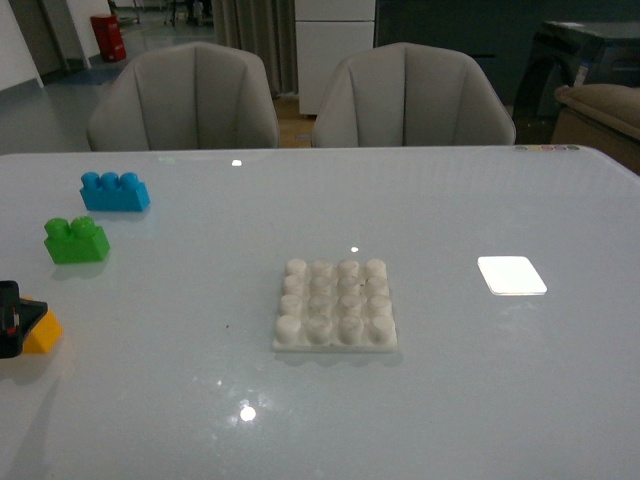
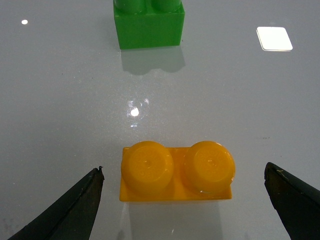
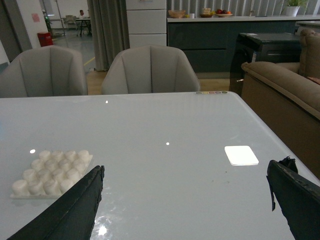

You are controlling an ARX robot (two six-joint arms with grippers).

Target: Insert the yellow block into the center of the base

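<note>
Yellow block (image 1: pixel 45 332) is seen flat on the worktop (image 1: pixel 200 410), studs up, far out at 9 o'clock from the base (image 1: pixel 335 342) and well apart from it, close to the frame edge in the front view. Left fingers (image 2: pixel 75 210) are spread wide and released: in the left wrist view one tip is placed on each side of the yellow block (image 2: pixel 177 172), along its long axis, with a clear gap of worktop on both sides and no contact. In the front view only a dark part of the left arm is visible, partly covering the block's 9 o'clock side. Nothing is gripped. The base is laid flat near the worktop centre, all sixteen studs bare. Green brick (image 1: pixel 76 240) is located at 12 o'clock from the yellow block, near but apart; it is also caught at the edge of the left wrist view (image 2: pixel 149 25). Blue brick (image 1: pixel 114 191) is set at 1 o'clock from the green one, close by, not touching. A flat glossy white patch (image 1: pixel 511 275) is seen at 3 o'clock from the base, apart from it. Right fingers (image 3: pixel 70 210) are released too, spread wide above bare worktop, nothing between them; the base (image 3: pixel 50 172) and the patch (image 3: pixel 241 155) are both visible beyond them. Two grey chairs (image 1: pixel 185 100) are parked at the far worktop edge.
</note>
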